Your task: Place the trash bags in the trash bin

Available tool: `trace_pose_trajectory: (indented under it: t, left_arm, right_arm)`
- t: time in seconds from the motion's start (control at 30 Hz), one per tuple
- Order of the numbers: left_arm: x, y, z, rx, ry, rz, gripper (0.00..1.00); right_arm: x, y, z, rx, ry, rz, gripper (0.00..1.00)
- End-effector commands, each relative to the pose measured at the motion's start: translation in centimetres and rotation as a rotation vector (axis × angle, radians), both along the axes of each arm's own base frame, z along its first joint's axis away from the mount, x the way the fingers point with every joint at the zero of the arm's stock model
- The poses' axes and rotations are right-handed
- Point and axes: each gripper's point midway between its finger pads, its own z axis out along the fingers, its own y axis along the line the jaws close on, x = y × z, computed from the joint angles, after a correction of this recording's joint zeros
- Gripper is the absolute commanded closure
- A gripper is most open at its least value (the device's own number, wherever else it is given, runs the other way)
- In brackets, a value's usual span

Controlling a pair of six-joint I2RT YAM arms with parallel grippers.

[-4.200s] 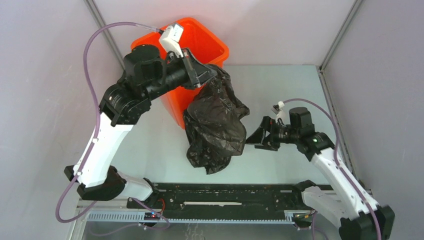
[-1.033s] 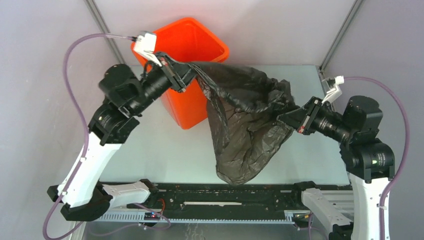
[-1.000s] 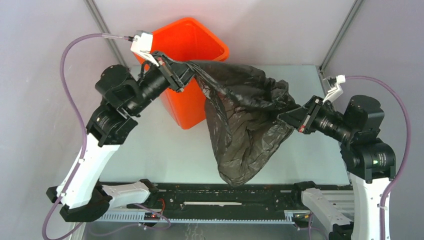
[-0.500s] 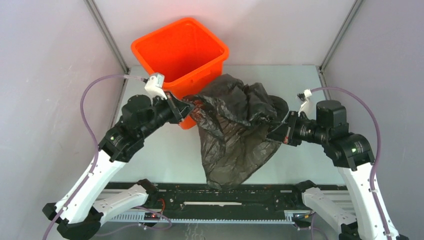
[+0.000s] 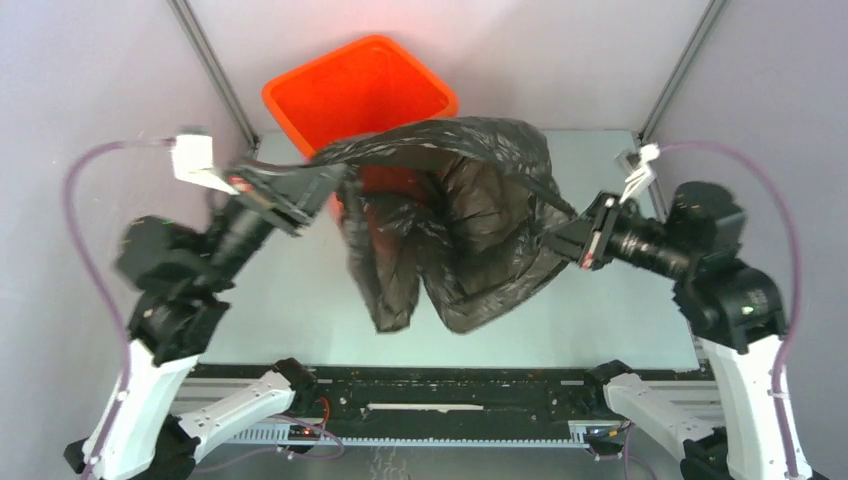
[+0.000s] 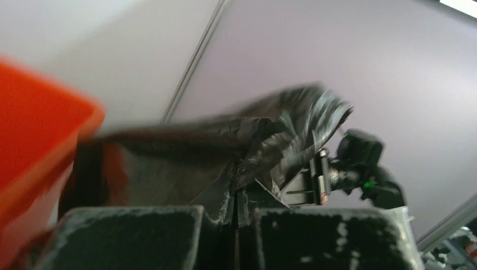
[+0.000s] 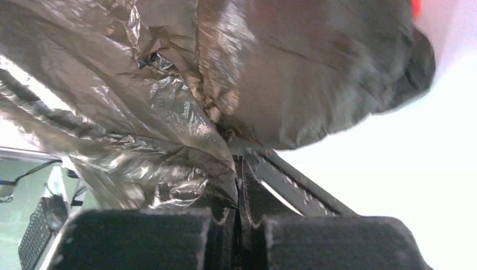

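Here the black bag [image 5: 455, 215] is pinched at its edges by the left gripper [image 5: 318, 188] and right gripper [image 5: 553, 236], spread before the orange bin [image 5: 355, 95].

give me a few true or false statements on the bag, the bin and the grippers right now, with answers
1. The left gripper and the right gripper are both shut on the trash bag. True.
2. The trash bag lies fully inside the orange bin. False: it hangs stretched between the grippers, mostly in front of the bin.
3. The orange bin stands upright at the far side of the table. True.
4. The trash bag is bunched into a tight ball. False: it is spread wide between the two grippers.
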Motion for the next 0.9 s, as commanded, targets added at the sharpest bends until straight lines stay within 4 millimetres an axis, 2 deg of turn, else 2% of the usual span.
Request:
trace_pose_trajectory:
  t: [0.0, 0.07, 0.13, 0.2, 0.3, 0.37, 0.4, 0.47, 0.53, 0.63, 0.87]
  left_arm:
    - [5.5, -4.0, -12.7, 0.138, 0.332, 0.001, 1.00]
    - [5.3, -4.1, -12.3, 0.123, 0.323, -0.010, 1.00]
    - [5.0, -4.2, -10.0, 0.110, 0.277, -0.024, 1.00]
    - [4.8, -4.8, -6.4, 0.094, 0.216, -0.058, 1.00]
    - [3.7, -5.4, 0.0, 0.037, 0.111, -0.114, 1.00]
    - [3.9, -6.0, 1.9, 0.017, 0.089, -0.123, 1.00]
    - [4.2, -6.3, 2.1, 0.014, 0.090, -0.123, 1.00]
    - [5.2, -6.9, 1.1, 0.018, 0.126, -0.114, 1.00]
    - [6.0, -7.6, -0.6, 0.019, 0.181, -0.117, 1.00]
    - [6.1, -8.6, -1.9, 0.012, 0.218, -0.140, 1.00]
    - [6.1, -11.4, -2.1, 0.010, 0.238, -0.169, 1.00]
  right_arm:
    - [0.2, 0.4, -8.8, -0.053, 0.226, 0.004, 1.00]
    - [-0.2, 0.0, -10.3, -0.080, 0.246, -0.006, 1.00]
    - [-0.2, -0.1, -9.8, -0.085, 0.230, -0.006, 1.00]
    - [0.0, 0.1, -8.2, -0.072, 0.201, 0.004, 1.00]
    - [0.3, 0.6, -4.4, -0.039, 0.142, 0.029, 1.00]
    - [0.4, 0.6, -2.4, -0.027, 0.104, 0.033, 1.00]
    - [0.4, 0.6, -1.7, -0.024, 0.085, 0.030, 1.00]
    - [0.5, 0.5, -1.2, -0.023, 0.056, 0.023, 1.00]
    - [0.6, 0.4, -1.7, -0.022, 0.063, 0.010, 1.00]
    - [0.1, 1.1, -1.9, 0.023, 0.081, 0.052, 1.00]
    - [-0.1, 3.3, 0.5, 0.167, 0.055, 0.146, 1.00]
